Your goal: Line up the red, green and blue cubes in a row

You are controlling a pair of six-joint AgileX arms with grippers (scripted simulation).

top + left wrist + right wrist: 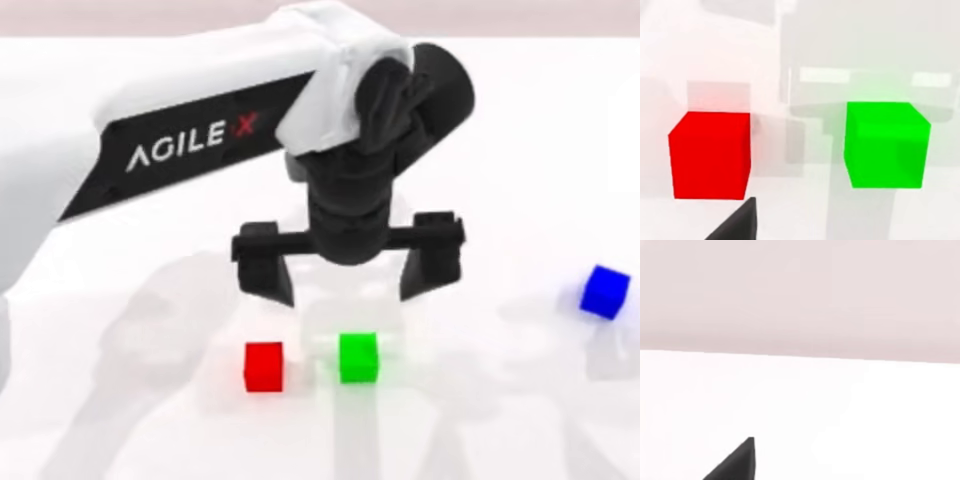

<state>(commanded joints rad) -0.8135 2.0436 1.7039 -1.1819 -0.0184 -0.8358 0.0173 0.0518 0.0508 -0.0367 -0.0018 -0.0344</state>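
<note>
A: How much of the left arm (190,130) shows from above?

B: Only part. It is cut off by the top view's left edge, so its base is out of sight.

A: And the left gripper (348,285)?

B: Its fingers are spread wide, but from the left wrist view only one dark tip (737,225) shows, cut by the picture's edge.

A: The right gripper?

B: Nowhere in the top view. The right wrist view gives one dark tip (735,462), cut at the edge; open or closed cannot be told.

A: The blue cube (604,292)?

B: Blurred, far right, close to the edge of the top view.
</note>
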